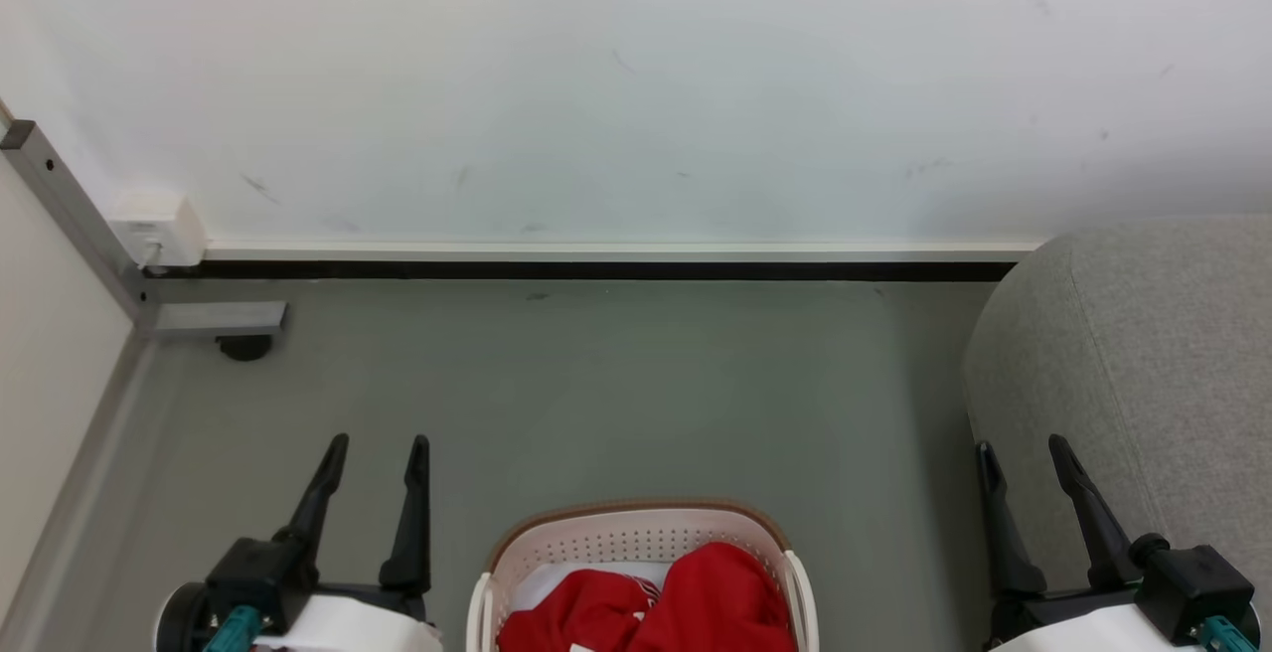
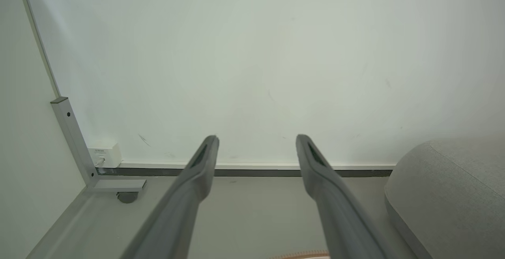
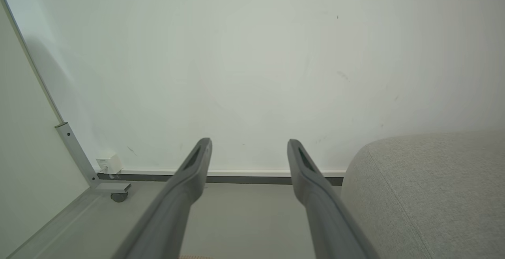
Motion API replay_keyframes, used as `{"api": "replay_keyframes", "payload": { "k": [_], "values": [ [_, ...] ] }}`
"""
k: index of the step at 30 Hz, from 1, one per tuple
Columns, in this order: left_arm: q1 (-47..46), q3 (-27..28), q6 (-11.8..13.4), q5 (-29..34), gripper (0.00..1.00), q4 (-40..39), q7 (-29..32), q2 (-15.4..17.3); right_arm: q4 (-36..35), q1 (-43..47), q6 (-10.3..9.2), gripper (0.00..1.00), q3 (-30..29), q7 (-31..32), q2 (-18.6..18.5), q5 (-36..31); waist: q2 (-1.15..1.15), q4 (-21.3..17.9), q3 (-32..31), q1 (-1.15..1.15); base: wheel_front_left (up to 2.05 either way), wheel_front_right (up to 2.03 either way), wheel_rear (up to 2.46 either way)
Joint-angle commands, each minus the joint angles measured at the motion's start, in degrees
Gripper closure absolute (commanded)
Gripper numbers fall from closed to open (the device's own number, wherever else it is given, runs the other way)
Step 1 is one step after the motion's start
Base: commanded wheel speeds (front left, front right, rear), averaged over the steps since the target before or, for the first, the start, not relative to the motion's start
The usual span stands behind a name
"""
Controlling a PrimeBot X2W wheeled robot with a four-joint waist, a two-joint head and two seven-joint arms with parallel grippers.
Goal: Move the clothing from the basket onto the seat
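Observation:
The cream-white basket (image 1: pixel 636 531) with a brown rim sits on the floor at the bottom centre of the head view. Red clothing (image 1: pixel 686 604) lies bunched inside it, over something white. A sliver of the basket's rim (image 2: pixel 300 255) shows at the bottom of the left wrist view. The light-grey seat (image 1: pixel 1143 364) fills the right side, and its rounded corner (image 2: pixel 446 196) (image 3: pixel 426 188) appears in both wrist views. My left gripper (image 1: pixel 381 446) (image 2: pixel 256 138) stands open, left of the basket, empty. My right gripper (image 1: pixel 1022 446) (image 3: pixel 249 142) is open and empty, in front of the seat's edge.
A white wall (image 1: pixel 636 85) with a dark skirting runs across the back. A grey metal frame leg with a caster (image 1: pixel 214 324) and a white wall box (image 1: pixel 157 227) stand at the left. Grey floor (image 1: pixel 616 384) lies between basket and wall.

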Motion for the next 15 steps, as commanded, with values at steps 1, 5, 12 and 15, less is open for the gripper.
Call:
{"api": "replay_keyframes", "payload": {
  "k": [1, 5, 12, 15],
  "values": [
    [-0.41, 0.12, 0.17, -0.83, 0.00, -0.04, -0.07, 0.13, -0.13, -0.59, -0.12, 0.00, 0.03, -0.19, -0.35, 0.07, 0.00, -0.40, 0.47, 0.00, 0.00, 0.00, 0.00],
    [-0.73, 0.10, 0.17, -1.25, 0.00, -0.11, -0.07, 0.14, -0.35, -1.01, -0.12, 0.00, 0.09, -0.19, -0.34, -0.02, 0.00, -1.08, 1.29, 0.00, 0.00, 0.00, 0.00],
    [-2.05, 0.41, -0.21, -1.42, 0.00, 0.26, -0.07, 0.14, -0.88, -2.13, -0.12, 0.00, 0.00, -0.19, -0.33, -0.36, 0.00, -3.13, 4.33, 0.00, 0.00, 0.00, 0.00],
    [-2.84, 0.59, -0.59, -1.55, 0.00, 0.74, -0.07, 0.15, -1.09, -3.11, -0.12, 0.00, 0.15, -0.19, -0.33, -0.35, 0.00, -4.32, 6.01, 0.00, 0.00, 0.00, 0.00]
  ]
}}
